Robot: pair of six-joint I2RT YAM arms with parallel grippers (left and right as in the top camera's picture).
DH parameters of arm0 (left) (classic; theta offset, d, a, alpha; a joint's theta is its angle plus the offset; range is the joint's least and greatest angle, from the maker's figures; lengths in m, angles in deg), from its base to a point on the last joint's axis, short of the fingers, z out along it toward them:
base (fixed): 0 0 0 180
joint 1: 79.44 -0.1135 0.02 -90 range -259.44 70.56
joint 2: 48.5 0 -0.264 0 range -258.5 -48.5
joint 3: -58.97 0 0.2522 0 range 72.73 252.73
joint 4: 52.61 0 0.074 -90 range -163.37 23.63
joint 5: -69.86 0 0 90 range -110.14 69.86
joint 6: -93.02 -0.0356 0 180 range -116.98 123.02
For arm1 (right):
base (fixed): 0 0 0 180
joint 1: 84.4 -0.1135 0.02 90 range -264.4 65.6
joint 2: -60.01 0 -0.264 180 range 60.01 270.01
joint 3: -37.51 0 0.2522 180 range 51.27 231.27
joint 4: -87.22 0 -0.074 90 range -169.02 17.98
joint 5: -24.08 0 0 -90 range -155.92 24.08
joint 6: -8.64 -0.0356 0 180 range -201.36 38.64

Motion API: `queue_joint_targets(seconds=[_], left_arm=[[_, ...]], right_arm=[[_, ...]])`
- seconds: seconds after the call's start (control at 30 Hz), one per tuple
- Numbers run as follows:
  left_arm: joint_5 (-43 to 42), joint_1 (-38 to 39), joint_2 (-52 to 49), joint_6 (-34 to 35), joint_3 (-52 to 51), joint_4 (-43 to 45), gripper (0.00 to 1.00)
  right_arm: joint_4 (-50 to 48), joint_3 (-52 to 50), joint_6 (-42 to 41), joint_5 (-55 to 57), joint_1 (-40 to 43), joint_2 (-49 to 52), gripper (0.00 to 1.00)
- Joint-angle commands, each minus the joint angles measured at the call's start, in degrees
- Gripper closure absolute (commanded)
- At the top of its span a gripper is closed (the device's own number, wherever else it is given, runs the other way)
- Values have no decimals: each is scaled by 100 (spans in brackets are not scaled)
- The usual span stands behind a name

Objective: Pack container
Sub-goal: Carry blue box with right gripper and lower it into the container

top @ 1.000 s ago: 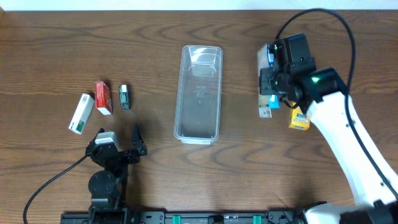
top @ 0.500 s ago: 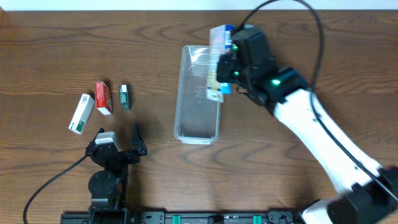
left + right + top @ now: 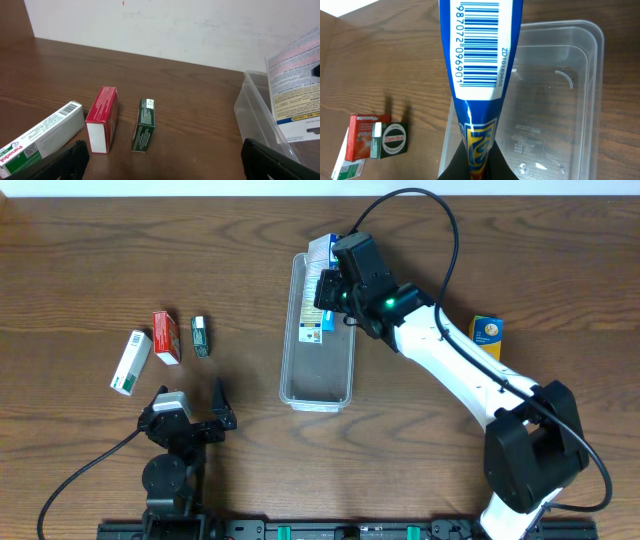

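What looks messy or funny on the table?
Nothing is spilled or broken. The right gripper pinches a blue-and-white packet over the empty container. Only the yellow box lies alone, far from the three small boxes.

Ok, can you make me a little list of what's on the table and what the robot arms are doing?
container: clear bin, mid-table, nothing lying inside
right end effector: shut on blue-and-white packet, held over the container
left end effector: open, empty, near the small boxes
left of container: white-green box, red box, dark green box
right of container: yellow box
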Motion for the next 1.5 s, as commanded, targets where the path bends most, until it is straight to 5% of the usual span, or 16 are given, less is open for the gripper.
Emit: queue_joint_targets(seconds=[0.0,0.9,1.1,1.23,1.47], left_arm=[[46,17,-7,-74,-131,-192,2],[46,17,-7,-74,-131,-192,2],[46,17,-7,-74,-131,-192,2],[46,17,-7,-74,-131,-192,2],[46,17,-7,-74,-131,-192,2]], right_arm=[[-61,50,-142,83,-22,103,99],[-424,50,-584,334,-9,789,98],[-833,50,-535,55,17,916,78],[-809,50,-361,-20,70,909,35],[-494,50,378,-52,131,505,26]])
